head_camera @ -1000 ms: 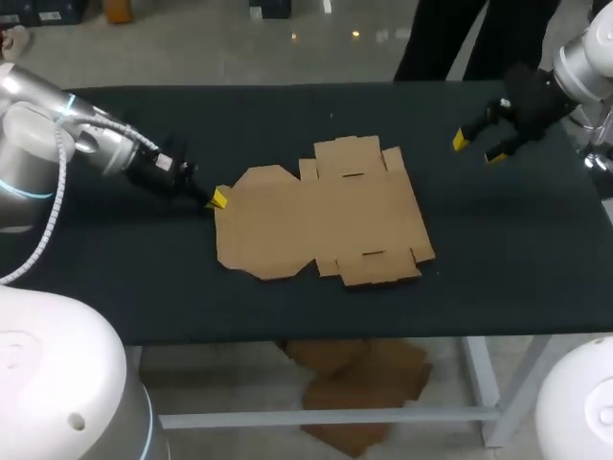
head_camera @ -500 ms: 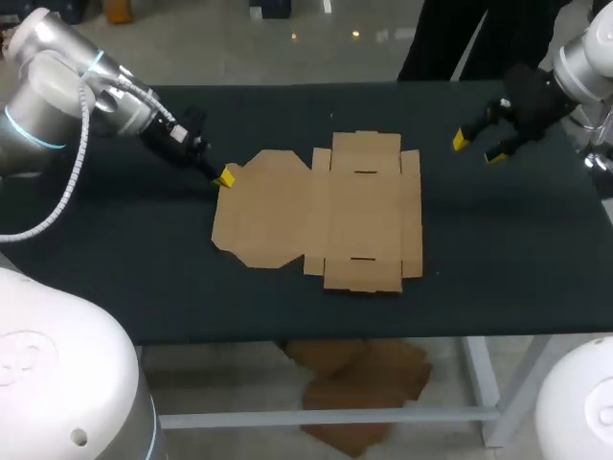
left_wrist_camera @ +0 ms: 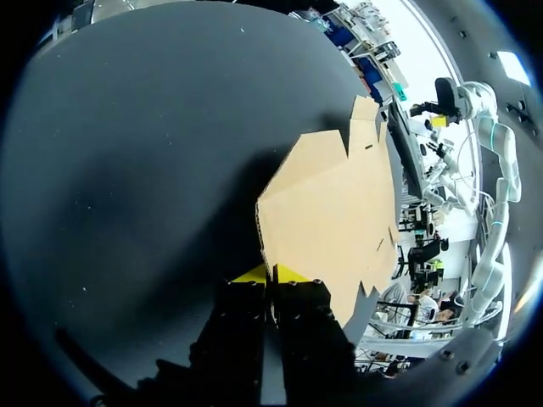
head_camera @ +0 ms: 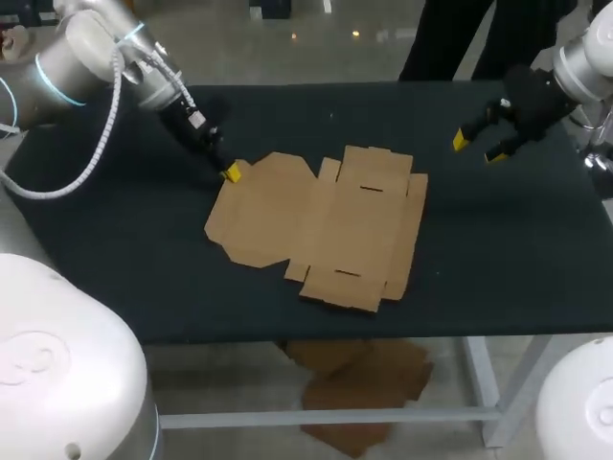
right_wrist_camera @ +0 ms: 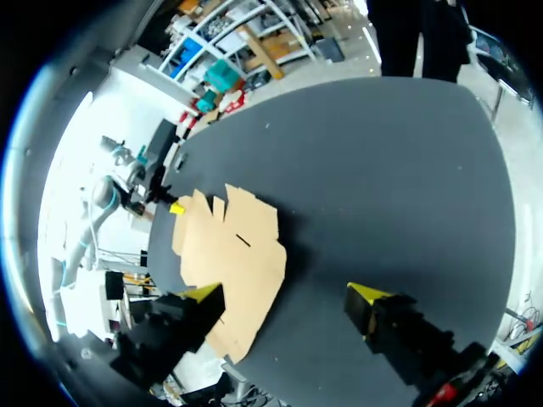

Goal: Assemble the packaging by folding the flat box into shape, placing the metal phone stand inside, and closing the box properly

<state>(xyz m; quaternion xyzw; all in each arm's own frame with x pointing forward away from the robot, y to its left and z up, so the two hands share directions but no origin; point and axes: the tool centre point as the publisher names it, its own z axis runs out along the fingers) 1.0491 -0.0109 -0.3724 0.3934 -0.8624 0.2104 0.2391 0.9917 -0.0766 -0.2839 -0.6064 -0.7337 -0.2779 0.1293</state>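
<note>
Now | flat box [head_camera: 321, 225]: long axis across table [head_camera: 517, 268], skewed | left hand [head_camera: 231, 173] clamps corner | right hand [head_camera: 476, 149] apart

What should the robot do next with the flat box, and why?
Probably bring the open right gripper over to the flat box. It lies fully unfolded, the left gripper pinches just one corner, and the right one hovers away from it; folding likely needs both.

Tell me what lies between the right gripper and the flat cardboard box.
Nothing: only bare black table separates the right gripper from the cardboard box, as the head view shows.
</note>
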